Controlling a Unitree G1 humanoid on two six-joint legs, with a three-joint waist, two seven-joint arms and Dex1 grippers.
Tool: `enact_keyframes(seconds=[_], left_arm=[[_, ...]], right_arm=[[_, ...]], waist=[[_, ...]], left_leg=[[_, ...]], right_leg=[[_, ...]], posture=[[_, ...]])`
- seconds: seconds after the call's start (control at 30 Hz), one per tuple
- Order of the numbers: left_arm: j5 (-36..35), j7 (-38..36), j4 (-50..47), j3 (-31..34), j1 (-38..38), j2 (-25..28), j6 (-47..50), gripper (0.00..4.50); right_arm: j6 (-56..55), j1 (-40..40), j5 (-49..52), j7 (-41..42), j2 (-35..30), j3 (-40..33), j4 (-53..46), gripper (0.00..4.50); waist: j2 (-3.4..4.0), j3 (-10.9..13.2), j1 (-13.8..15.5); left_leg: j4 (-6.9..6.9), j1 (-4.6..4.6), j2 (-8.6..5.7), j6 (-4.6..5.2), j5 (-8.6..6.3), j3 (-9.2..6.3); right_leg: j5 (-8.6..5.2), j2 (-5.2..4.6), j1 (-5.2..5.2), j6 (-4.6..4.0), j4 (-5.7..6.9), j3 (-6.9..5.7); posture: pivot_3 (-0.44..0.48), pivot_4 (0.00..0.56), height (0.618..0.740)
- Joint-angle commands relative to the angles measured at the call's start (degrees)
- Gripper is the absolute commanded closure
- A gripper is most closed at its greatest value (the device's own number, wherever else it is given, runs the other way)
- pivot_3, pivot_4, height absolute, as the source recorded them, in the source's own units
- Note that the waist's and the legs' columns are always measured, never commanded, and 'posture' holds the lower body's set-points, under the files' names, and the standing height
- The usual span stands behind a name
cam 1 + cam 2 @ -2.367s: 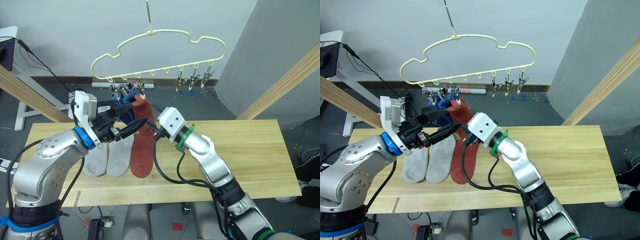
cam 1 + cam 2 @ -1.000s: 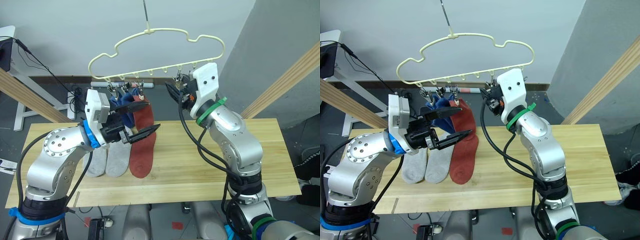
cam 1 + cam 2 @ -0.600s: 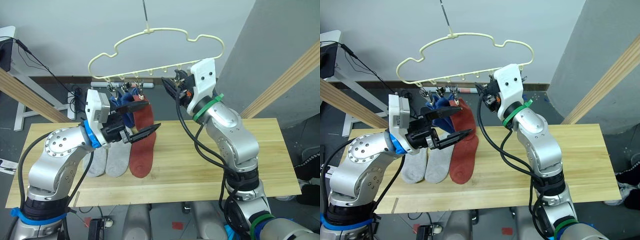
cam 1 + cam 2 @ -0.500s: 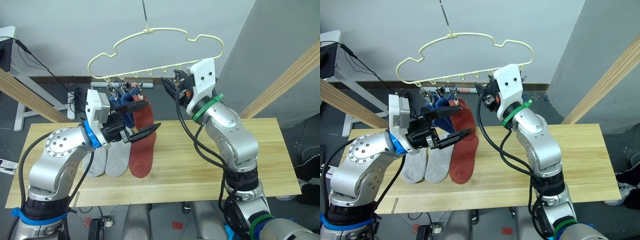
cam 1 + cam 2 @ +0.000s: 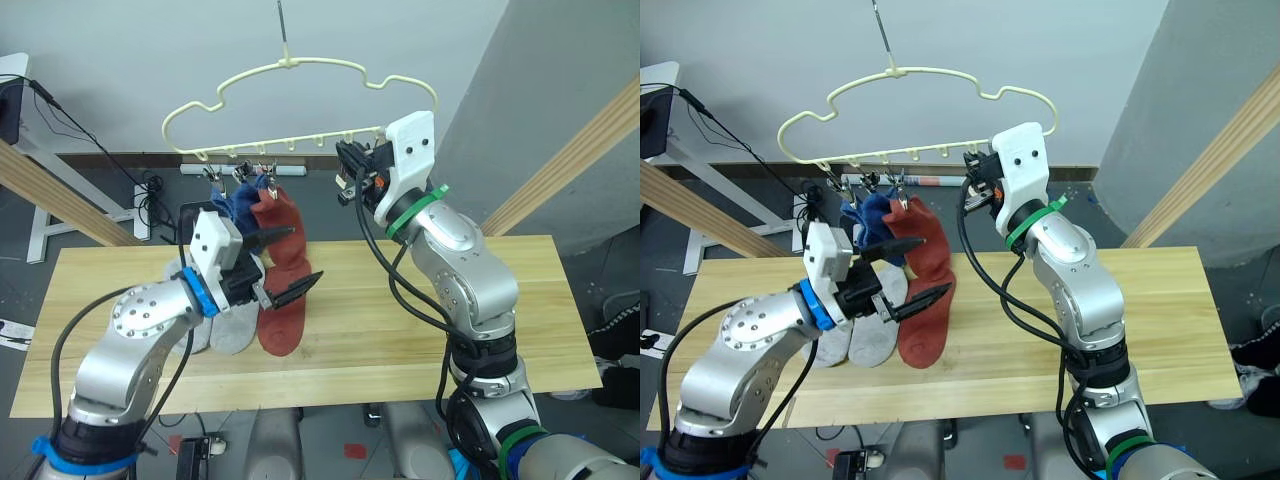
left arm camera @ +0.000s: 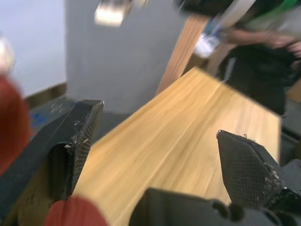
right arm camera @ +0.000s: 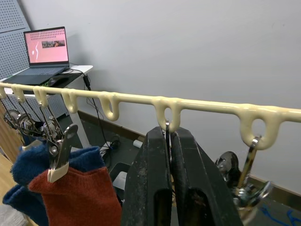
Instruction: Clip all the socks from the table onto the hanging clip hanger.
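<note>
While the hanger hangs from its hook above the far edge of the counter, the right gripper is raised to its lower bar, its two black fingers pressed together around a thin metal clip wire that hangs from one of the loops right of the middle of the bar. To the right of that loop another clip dangles just beside the fingers.

At the left end of the bar, two blue socks and a red sock hang from clips. The red one hangs clear, and a second red sock lies flat on the counter below it. Just left of it, two grey socks lie flat side by side near the counter's left part.

The left gripper hovers over the counter directly in front of the hanging red sock, its fingers spread wide apart with nothing between them. One finger is close to the red fabric.

The right half of the counter is bare wood out to its right and near edges, giving open room there. A slanted wooden pole rises beyond the far right corner, and another crosses behind the far left corner.
</note>
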Motion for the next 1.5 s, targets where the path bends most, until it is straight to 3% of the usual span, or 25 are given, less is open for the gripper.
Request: enact_keyframes(seconds=[0.03,0.2,0.37,0.73,0.97,1.07,1.5], left_arm=[[3.85,4.03,-1.55,-1.80,5.03,-0.97,0.89,0.01],[10.26,12.52,3.72,-3.99,8.98,-7.35,-0.53,0.01],[14.11,14.59,15.46,-4.55,5.08,-11.14,-5.73,0.01],[19.03,11.45,29.24,-8.72,-5.07,-13.40,-12.89,0.01],[23.83,12.84,34.14,-10.51,-7.04,-12.99,-10.32,0.01],[24.35,12.34,34.03,-10.61,-6.63,-12.63,-8.99,0.61],[24.16,11.31,25.63,-9.99,-0.60,-11.45,-5.44,4.49]], right_arm=[[-1.14,-0.68,1.05,0.00,-0.07,-0.08,-1.57,4.50],[-0.87,-0.64,1.26,0.17,-0.36,0.10,-1.73,4.50],[-0.27,-0.50,1.34,0.17,-0.40,0.55,-2.26,4.50],[0.40,-0.23,1.44,0.08,-0.36,1.21,-2.80,4.50],[0.64,0.06,1.50,-0.28,-0.02,1.47,-3.01,4.50],[0.84,0.19,1.55,-0.42,0.05,1.33,-3.15,4.50],[0.68,-0.04,1.63,-0.86,-0.04,0.97,-3.09,4.50]], waist=[[0.00,0.00,0.04],[0.00,0.00,0.19],[0.00,0.00,0.21],[-0.01,-0.01,0.19],[-0.01,-0.01,0.06],[-0.02,-0.01,0.05],[-0.02,-0.02,0.03]], left_leg=[[0.00,0.00,0.01,0.01,0.00,-0.01],[0.01,-0.02,-0.01,0.20,-0.11,-0.02],[0.03,-0.03,-0.01,0.24,-0.09,-0.07],[0.02,-0.04,-0.02,0.26,-0.08,0.02],[0.02,-0.03,0.00,0.26,-0.08,-0.01],[0.03,-0.03,-0.01,0.26,-0.07,0.00],[0.03,-0.01,0.00,0.26,-0.07,0.01]], right_leg=[[0.00,0.00,-0.01,0.00,-0.01,0.00],[0.00,-0.02,-0.02,0.01,0.01,0.00],[-0.07,-0.01,-0.02,0.12,0.06,-0.02],[0.07,-0.02,-0.02,-0.11,0.04,-0.06],[0.07,0.00,-0.02,-0.11,0.06,-0.08],[0.07,0.00,-0.02,-0.11,0.07,-0.08],[0.07,-0.01,-0.02,-0.11,0.07,-0.05]], posture=[[-0.010,0.390,0.701],[-0.013,0.390,0.701],[-0.022,0.388,0.701],[-0.037,0.390,0.701],[-0.053,0.390,0.701],[-0.055,0.389,0.701],[-0.054,0.393,0.701]])
